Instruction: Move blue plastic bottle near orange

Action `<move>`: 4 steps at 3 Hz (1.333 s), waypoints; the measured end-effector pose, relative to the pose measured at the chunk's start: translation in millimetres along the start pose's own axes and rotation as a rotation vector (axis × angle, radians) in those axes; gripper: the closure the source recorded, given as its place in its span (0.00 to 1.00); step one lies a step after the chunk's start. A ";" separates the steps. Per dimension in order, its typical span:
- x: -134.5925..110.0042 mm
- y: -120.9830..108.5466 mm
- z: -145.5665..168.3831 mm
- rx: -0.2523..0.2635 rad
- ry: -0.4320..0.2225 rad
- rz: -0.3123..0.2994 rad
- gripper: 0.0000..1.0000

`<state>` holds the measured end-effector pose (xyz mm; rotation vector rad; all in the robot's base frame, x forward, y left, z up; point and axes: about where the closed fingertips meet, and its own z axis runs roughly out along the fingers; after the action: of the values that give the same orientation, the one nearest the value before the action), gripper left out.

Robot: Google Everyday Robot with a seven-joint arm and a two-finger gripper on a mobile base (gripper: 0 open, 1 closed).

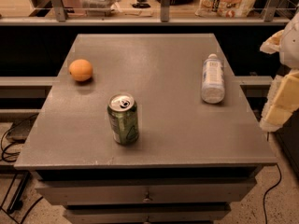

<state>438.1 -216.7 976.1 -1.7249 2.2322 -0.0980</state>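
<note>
Lying by the matte grey desk's [182, 129] right edge, the clear, labelled blue plastic bottle [212, 78] sat well apart from the smooth round orange [81, 70] near the left edge. The cream gripper [281, 99] hung beyond the right edge, and it was open.

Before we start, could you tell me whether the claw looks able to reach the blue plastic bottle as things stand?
Probably yes. The blue plastic bottle lies on its side near one edge of the table, the claw sits just beyond that same edge, and nothing stands between them.
</note>
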 end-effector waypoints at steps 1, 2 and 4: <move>0.1 -0.7 0.3 0.001 -0.009 0.009 0.00; 1.5 -9.7 3.5 0.005 -0.122 0.126 0.00; -23.1 -52.4 42.1 0.071 -0.345 0.301 0.00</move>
<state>504.2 -203.0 953.8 -1.2415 2.1654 0.1740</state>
